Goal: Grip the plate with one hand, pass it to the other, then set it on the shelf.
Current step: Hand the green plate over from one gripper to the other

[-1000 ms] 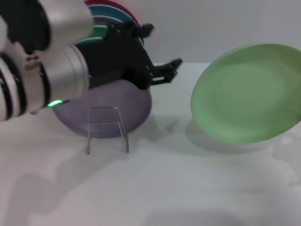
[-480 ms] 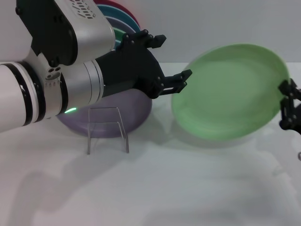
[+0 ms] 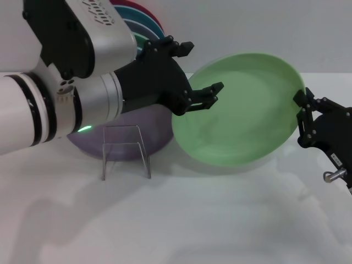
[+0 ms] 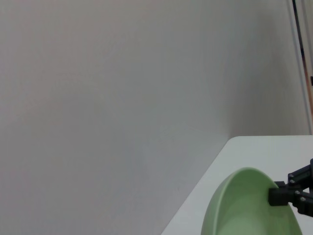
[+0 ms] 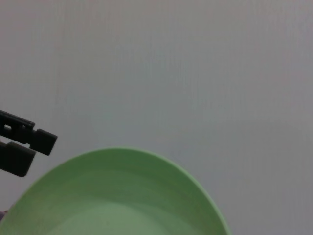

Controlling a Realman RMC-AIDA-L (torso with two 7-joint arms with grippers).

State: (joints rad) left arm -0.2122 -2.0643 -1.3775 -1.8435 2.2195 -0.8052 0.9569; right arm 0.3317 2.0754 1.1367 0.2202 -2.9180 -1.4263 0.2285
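Between two grippers, one mint plate (image 3: 242,110): right gripper (image 3: 303,122) fingers pinching it, left gripper (image 3: 201,77) fingers spread.

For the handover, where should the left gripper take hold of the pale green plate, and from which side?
The left rim of the plate, approached from the robot's left. The plate is held tilted on edge by the right gripper at its right rim, and the open left gripper already faces that free edge.

- The place looked like a robot test bench in a lab rather than a home.
- A bare white table (image 3: 181,220) stood against a plain grey wall (image 4: 112,107).
- Coloured plates (image 3: 144,23) and a wire rack (image 3: 125,149) served as props.
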